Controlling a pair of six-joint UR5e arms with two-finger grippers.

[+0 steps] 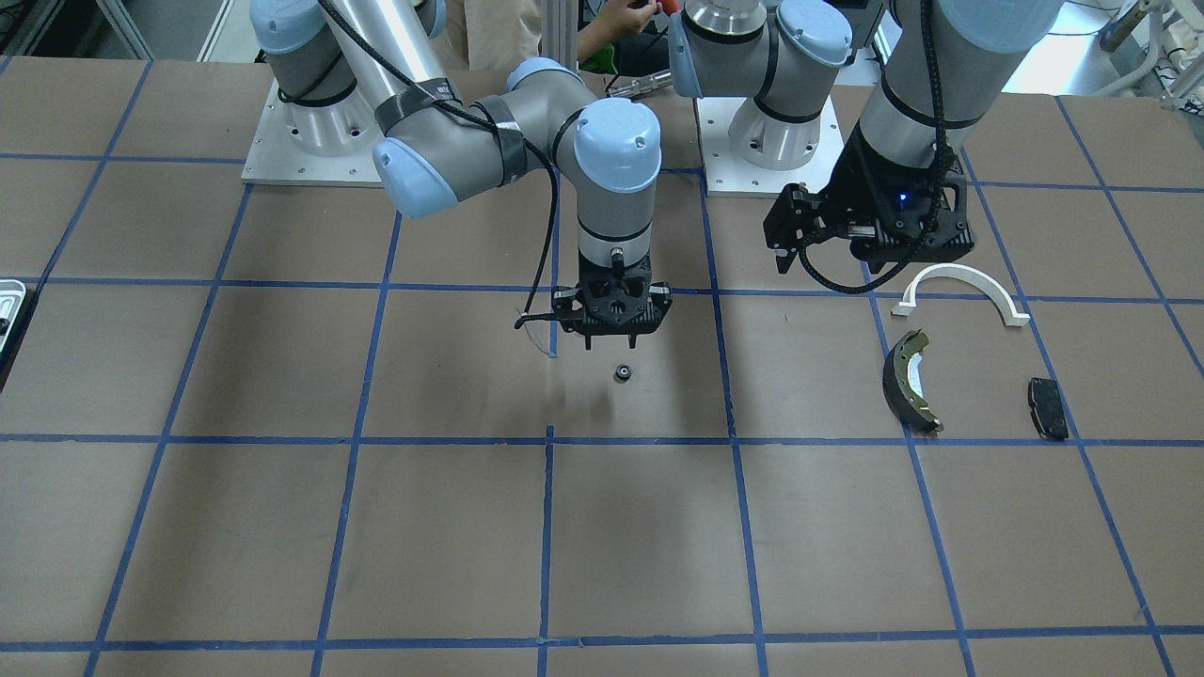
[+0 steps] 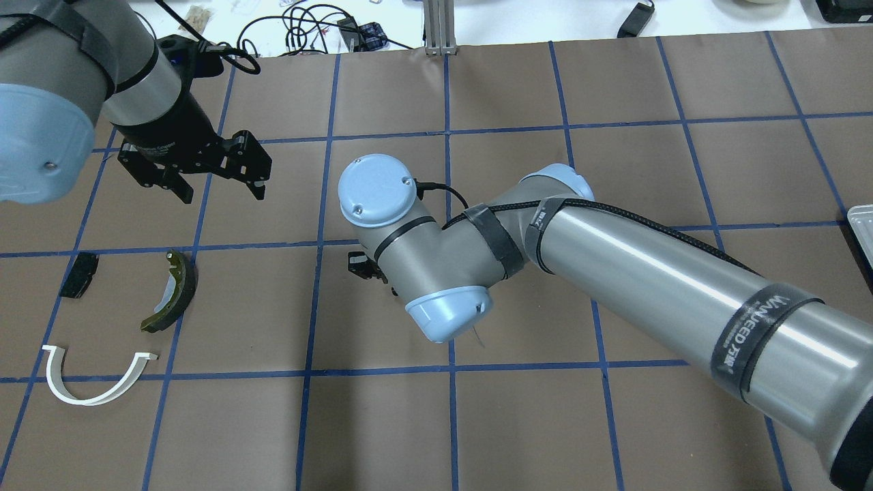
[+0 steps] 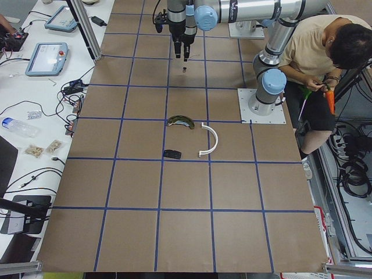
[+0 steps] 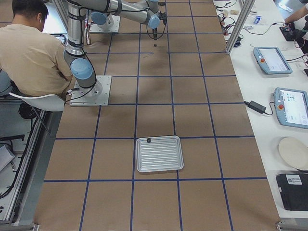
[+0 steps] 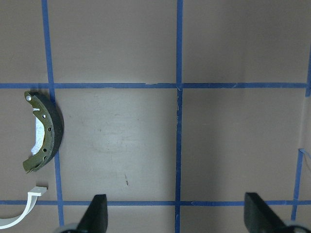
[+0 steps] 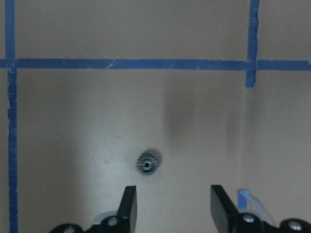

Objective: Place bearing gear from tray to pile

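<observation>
The bearing gear [image 1: 622, 373], a small dark toothed wheel, lies on the brown table, apart from the tray and the pile. My right gripper [image 1: 611, 342] hangs just above it, open and empty; in the right wrist view the gear [image 6: 147, 163] lies just ahead of the spread fingers [image 6: 129, 206]. The tray [image 4: 159, 154] is far off at the table's right end. The pile holds a white half-ring bracket [image 2: 89, 382], an olive brake shoe [image 2: 174, 290] and a black pad [image 2: 78, 274]. My left gripper [image 2: 222, 194] hovers open and empty beyond the pile.
A small dark part [image 4: 148, 140] lies at the tray's rim. A seated operator [image 3: 325, 64] is beside the robot bases. Tablets and cables lie on the white bench [image 4: 274, 72] along the far table edge. Blue tape lines grid the table.
</observation>
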